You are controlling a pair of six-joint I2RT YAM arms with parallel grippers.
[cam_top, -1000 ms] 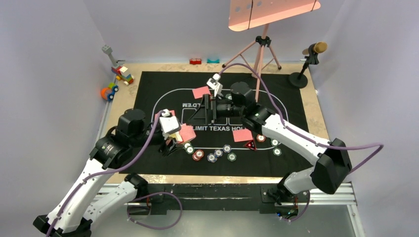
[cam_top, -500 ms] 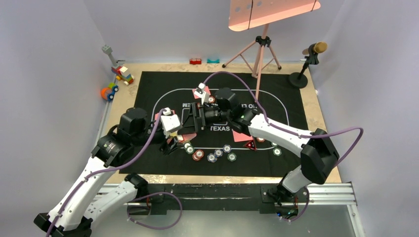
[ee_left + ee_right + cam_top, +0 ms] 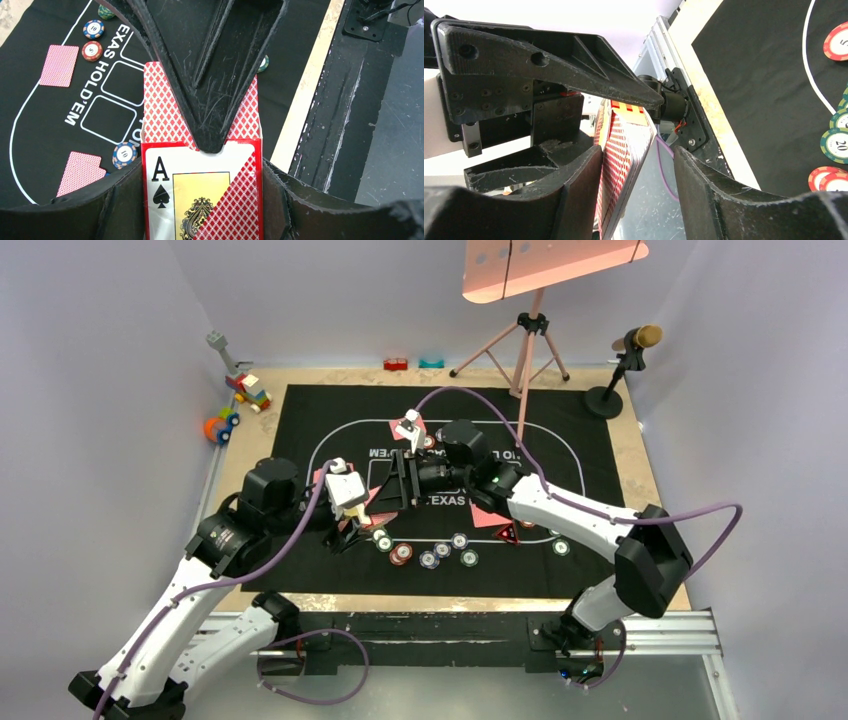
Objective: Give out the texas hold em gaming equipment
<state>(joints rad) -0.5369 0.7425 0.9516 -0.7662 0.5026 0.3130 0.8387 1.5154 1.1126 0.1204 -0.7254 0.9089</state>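
Note:
My left gripper (image 3: 352, 525) is shut on a red card box (image 3: 200, 195) with an ace of spades on its face. Pink-backed cards (image 3: 162, 107) stick out of its open end. My right gripper (image 3: 392, 490) is open and straddles those cards (image 3: 621, 145); its left finger touches them and the right finger (image 3: 704, 185) stands apart. Its upper finger (image 3: 215, 75) lies over the cards in the left wrist view. Several striped chips (image 3: 428, 559) lie in a row near the mat's front. A red triangular marker (image 3: 507, 534) lies beside a pink card (image 3: 487, 515).
Single pink cards (image 3: 59, 65) and chips (image 3: 92, 50) lie on the black printed mat (image 3: 600, 460). Toy blocks (image 3: 248, 390) sit at the back left. A pink tripod (image 3: 530, 340) and a microphone stand (image 3: 618, 375) stand at the back right.
My right gripper has moved a little left and down at the card box in my left gripper. The left arm has hardly moved.

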